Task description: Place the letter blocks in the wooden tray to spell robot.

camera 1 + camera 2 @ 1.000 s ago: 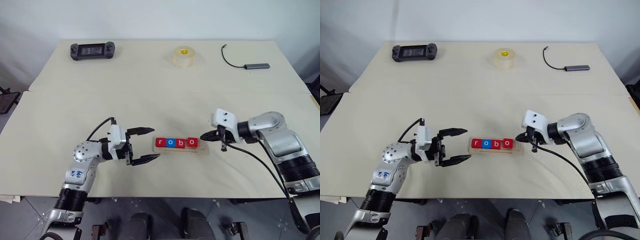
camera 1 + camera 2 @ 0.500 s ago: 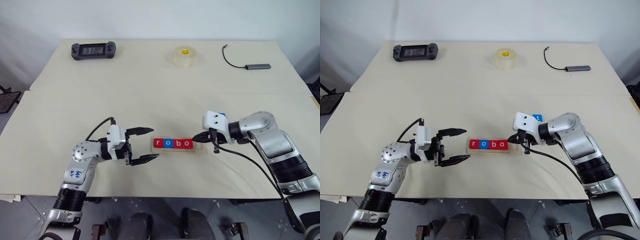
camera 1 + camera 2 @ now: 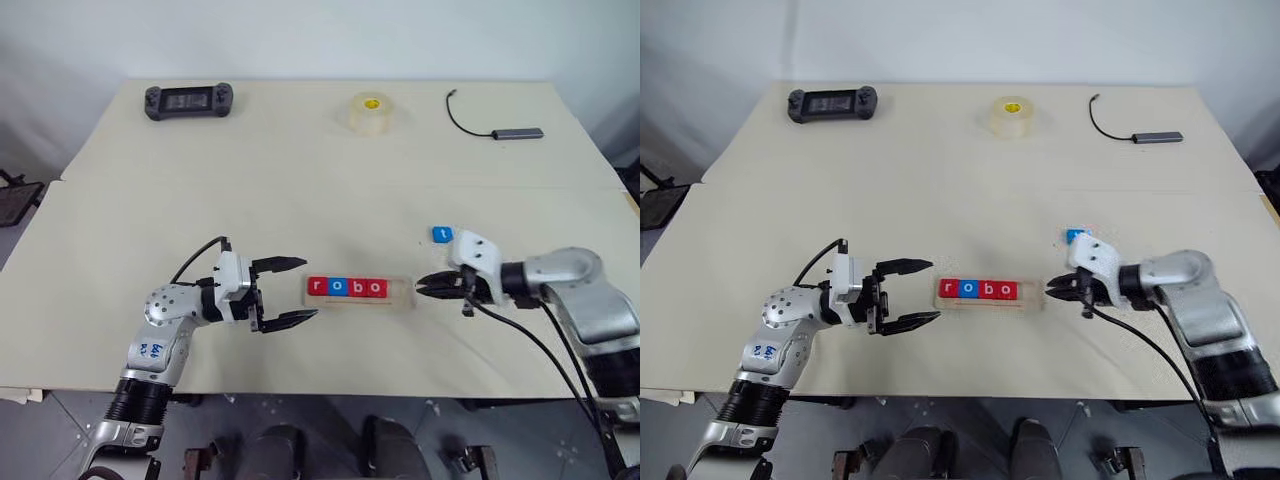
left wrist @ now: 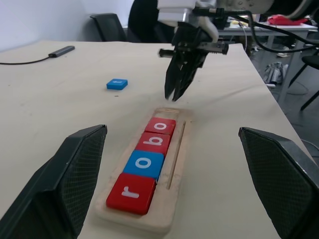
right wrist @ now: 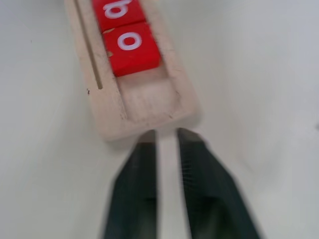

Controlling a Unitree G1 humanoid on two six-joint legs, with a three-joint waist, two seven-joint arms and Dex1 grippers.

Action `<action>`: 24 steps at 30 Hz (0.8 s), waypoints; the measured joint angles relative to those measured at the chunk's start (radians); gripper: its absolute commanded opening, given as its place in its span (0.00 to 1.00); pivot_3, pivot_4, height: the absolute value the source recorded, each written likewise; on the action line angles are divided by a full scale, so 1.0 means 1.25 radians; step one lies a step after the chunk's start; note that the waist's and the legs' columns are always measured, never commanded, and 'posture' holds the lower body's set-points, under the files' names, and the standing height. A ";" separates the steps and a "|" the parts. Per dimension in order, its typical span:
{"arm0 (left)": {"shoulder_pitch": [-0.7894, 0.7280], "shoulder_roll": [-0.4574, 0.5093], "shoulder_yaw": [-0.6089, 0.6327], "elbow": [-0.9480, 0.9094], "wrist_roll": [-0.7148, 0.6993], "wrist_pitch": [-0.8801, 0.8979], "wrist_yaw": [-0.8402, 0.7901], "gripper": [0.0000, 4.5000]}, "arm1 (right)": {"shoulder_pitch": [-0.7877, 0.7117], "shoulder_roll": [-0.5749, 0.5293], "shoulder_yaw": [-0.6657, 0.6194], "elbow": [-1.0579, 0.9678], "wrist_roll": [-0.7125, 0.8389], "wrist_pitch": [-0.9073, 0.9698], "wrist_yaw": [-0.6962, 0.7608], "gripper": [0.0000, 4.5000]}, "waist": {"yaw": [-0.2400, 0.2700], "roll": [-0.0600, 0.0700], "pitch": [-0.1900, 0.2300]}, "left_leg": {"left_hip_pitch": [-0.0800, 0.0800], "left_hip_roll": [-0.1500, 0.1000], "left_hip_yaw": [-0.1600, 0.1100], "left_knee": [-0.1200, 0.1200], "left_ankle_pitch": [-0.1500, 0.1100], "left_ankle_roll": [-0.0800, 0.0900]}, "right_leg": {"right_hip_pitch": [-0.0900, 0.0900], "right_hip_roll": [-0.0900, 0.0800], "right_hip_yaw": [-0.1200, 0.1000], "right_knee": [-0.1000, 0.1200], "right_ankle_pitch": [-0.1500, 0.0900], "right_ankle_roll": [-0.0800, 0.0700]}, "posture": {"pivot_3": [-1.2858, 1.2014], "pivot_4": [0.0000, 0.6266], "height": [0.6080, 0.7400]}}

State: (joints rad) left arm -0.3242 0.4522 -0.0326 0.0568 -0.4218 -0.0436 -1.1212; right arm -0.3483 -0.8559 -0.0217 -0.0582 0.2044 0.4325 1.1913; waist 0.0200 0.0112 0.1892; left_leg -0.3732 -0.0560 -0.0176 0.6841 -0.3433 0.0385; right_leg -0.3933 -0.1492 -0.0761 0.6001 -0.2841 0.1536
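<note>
Four letter blocks [image 3: 346,287], reading r, o, b, o, are seated side by side in the wooden tray [image 3: 399,291] near the front middle of the surface [image 3: 300,180]; red, blue, red, red is seen in the left wrist view. One slot at the tray's right end is left bare. The blue t block [image 3: 442,234] is found flat on the surface, beyond and right of the tray, apart from it. The right claw [image 3: 422,284] is seen just off the tray's right end, with its fingers [image 5: 197,174] parted only narrowly and nothing held between them. The left claw [image 3: 296,291] is held level just left of the tray, spread wide and empty. A game controller [image 3: 187,99], tape roll [image 3: 369,111] and cabled adapter [image 3: 516,132] are noted along the far edge.
</note>
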 measured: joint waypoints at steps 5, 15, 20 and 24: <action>0.018 0.010 0.022 0.006 -0.001 -0.002 0.000 1.00 | 0.223 0.042 -0.218 -0.047 0.031 -0.119 -0.097 0.75 | 0.009 0.000 0.000 | 0.001 0.000 0.001 0.000 0.000 0.000 | 0.001 0.000 0.000 0.000 0.000 0.000 | 0.52 0.24 1.00; 0.010 0.009 0.028 0.035 -0.002 -0.005 -0.005 1.00 | 0.408 0.201 -0.401 -0.049 0.085 -0.232 -0.264 0.99 | -0.001 0.000 0.000 | 0.003 0.000 0.003 0.000 0.000 0.000 | 0.001 0.001 0.003 0.002 0.000 0.000 | 0.52 0.24 1.00; -0.011 0.005 0.028 0.064 -0.001 -0.019 -0.009 1.00 | 0.358 0.224 -0.382 -0.047 0.095 -0.239 -0.317 0.99 | 0.000 0.000 0.000 | 0.003 0.000 0.003 0.000 0.000 0.000 | 0.001 0.001 0.004 0.003 0.000 0.000 | 0.52 0.24 1.00; -0.026 -0.003 0.026 0.074 -0.001 -0.025 -0.011 1.00 | 0.227 0.225 -0.309 -0.043 0.098 -0.152 -0.371 0.99 | -0.003 0.000 -0.001 | 0.003 0.000 0.003 0.000 0.000 0.000 | 0.000 0.001 0.004 0.003 0.000 0.000 | 0.52 0.24 1.00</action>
State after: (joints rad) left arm -0.3570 0.4487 0.0002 0.1491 -0.4227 -0.0752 -1.1348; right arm -0.0644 -0.5751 -0.4084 -0.1118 0.3266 0.2430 0.7279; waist 0.0160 0.0114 0.1886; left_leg -0.3690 -0.0557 -0.0141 0.6839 -0.3429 0.0390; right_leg -0.3929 -0.1486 -0.0715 0.6042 -0.2841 0.1536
